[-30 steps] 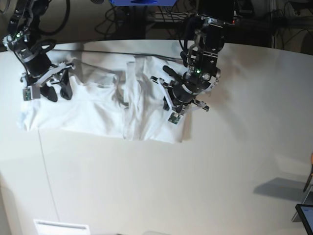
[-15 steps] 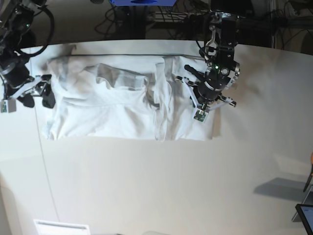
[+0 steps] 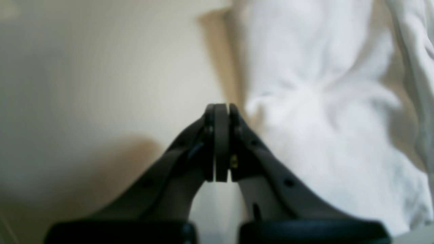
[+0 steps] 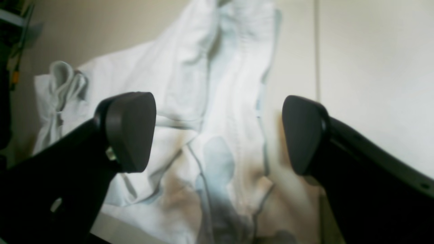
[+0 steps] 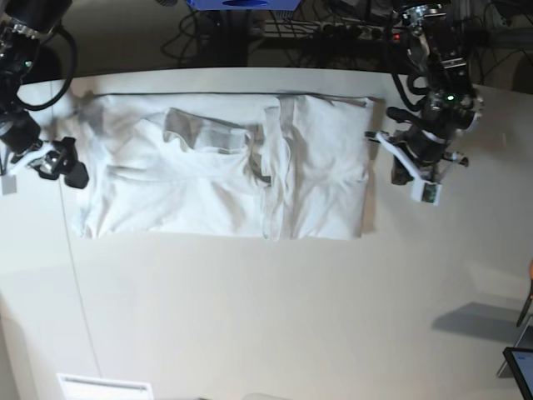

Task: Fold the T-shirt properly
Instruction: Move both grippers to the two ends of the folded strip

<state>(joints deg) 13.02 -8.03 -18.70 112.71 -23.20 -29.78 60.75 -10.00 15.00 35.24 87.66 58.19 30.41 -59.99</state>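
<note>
The white T-shirt point(image 5: 216, 171) lies spread flat and wrinkled across the far part of the table, with a folded ridge near its middle. My left gripper point(image 5: 405, 169) hovers just off the shirt's right edge. In the left wrist view the left gripper point(image 3: 220, 110) is shut with nothing in it, and the T-shirt point(image 3: 322, 118) lies to its right. My right gripper point(image 5: 62, 167) stands at the shirt's left edge. In the right wrist view it point(image 4: 217, 134) is wide open and empty, with the T-shirt point(image 4: 217, 84) on the table beneath and beyond it.
Cables and a blue object point(image 5: 233, 3) lie behind the table's far edge. A dark screen corner point(image 5: 520, 367) shows at the lower right and a white slab point(image 5: 104, 386) at the bottom left. A thin seam point(image 5: 75, 275) runs down the tabletop.
The shirt slid to the right and now lies spread out. Both arms moved outward off the shirt. The right gripper opened wider. The left gripper stayed shut.
</note>
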